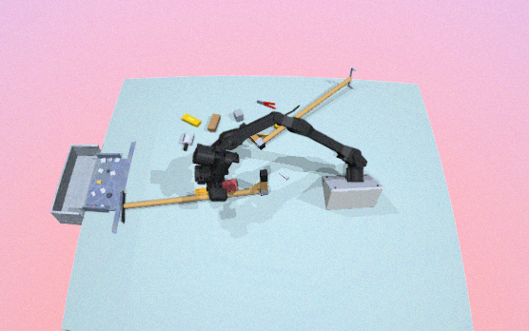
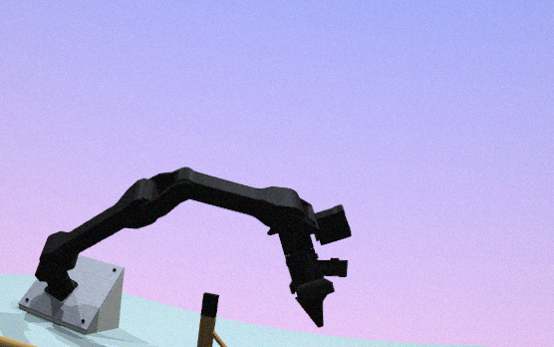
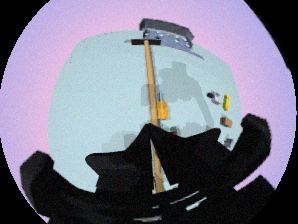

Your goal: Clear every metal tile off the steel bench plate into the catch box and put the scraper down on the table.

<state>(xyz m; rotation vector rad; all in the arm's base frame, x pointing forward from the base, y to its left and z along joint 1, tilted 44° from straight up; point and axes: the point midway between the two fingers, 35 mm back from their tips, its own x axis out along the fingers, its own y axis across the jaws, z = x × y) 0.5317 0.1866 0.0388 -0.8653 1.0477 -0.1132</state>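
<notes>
The long scraper lies on the table, an orange shaft with a black blade at the near edge of the steel bench plate. Its black-topped handle post stands upright at the other end. Several small white tiles and a yellow one lie on the plate. The grey catch box sits at its far end. My gripper is shut with nothing between the fingers. It hangs just above the scraper's shaft.
A red block lies beside the shaft. A second long orange tool runs to the back edge. A yellow block, brown block, grey cube, red pliers and a small white part lie behind. The robot base stands at the right.
</notes>
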